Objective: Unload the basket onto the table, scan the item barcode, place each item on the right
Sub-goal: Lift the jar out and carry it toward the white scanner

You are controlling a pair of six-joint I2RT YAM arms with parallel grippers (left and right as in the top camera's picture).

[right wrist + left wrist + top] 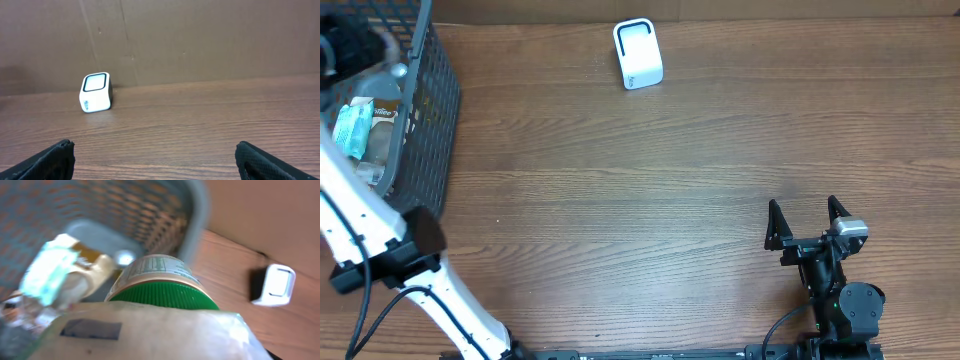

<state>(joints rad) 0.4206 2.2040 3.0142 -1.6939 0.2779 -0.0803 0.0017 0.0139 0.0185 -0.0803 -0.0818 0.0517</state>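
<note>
A tan pouch [150, 332] with a dark rectangular patch fills the bottom of the left wrist view, right where the jaws sit, and hides the fingers. My left gripper [355, 45] is a dark blur over the grey mesh basket [432, 110] at the table's far left, and appears shut on that pouch. The white scanner [638, 54] with a black-framed window stands at the back middle, also seen as the scanner [274, 284] and the scanner [95, 92]. My right gripper [810, 222] rests near the front right, open and holding nothing, its gripper [160, 160] over bare wood.
My left gripper also holds up a jar with a green lid [165, 295], and inside the basket lies a teal-and-white packet [50, 272], the same packet [352, 128] showing from above. The basket rim [197, 210] curves just past the jar. A brown wall backs the table.
</note>
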